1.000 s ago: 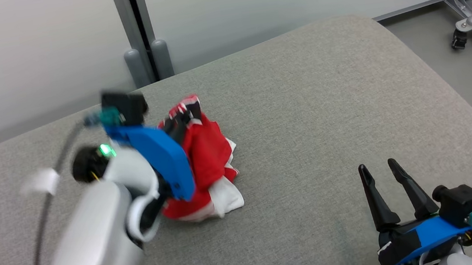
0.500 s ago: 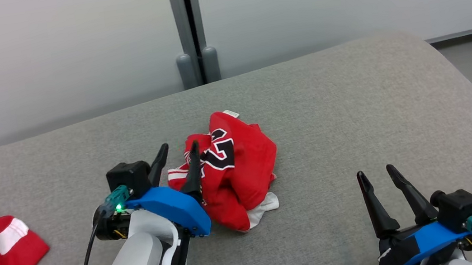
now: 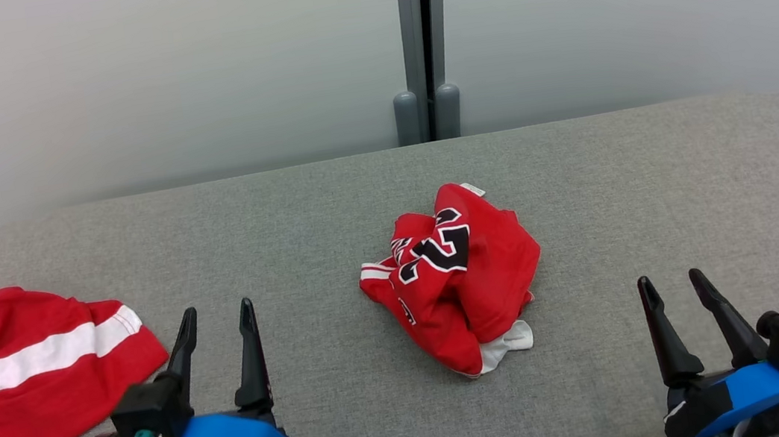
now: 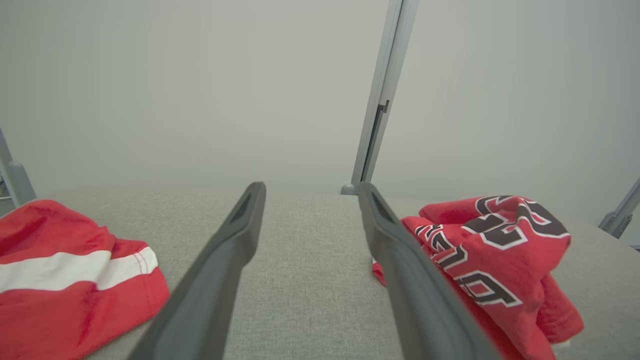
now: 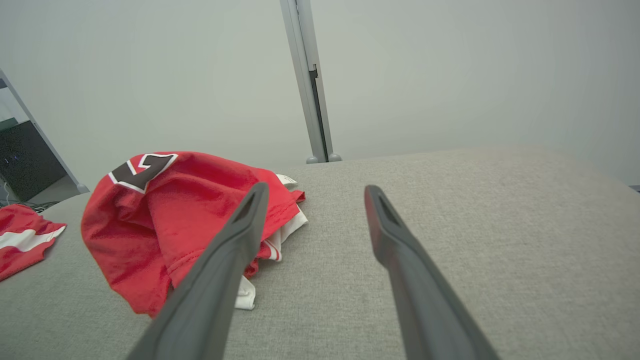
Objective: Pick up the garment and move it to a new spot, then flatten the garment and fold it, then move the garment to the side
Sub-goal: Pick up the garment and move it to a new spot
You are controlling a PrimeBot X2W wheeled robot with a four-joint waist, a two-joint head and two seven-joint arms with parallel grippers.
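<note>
Room: I see free worktop [image 3: 621, 203] around the garment [image 3: 465, 276].
Left pincer [image 3: 217, 309]: spread, holding nothing.
Right pincer [image 3: 668, 279]: spread, holding nothing.

Robot test lab, grey fabric-covered table [image 3: 579, 171], plain pale partition wall [image 3: 115, 81], grey metal post [image 3: 419, 34]

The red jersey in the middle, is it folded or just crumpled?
Crumpled. The red jersey sits in a bunched heap, lettering creased, white edge poking out.
</note>
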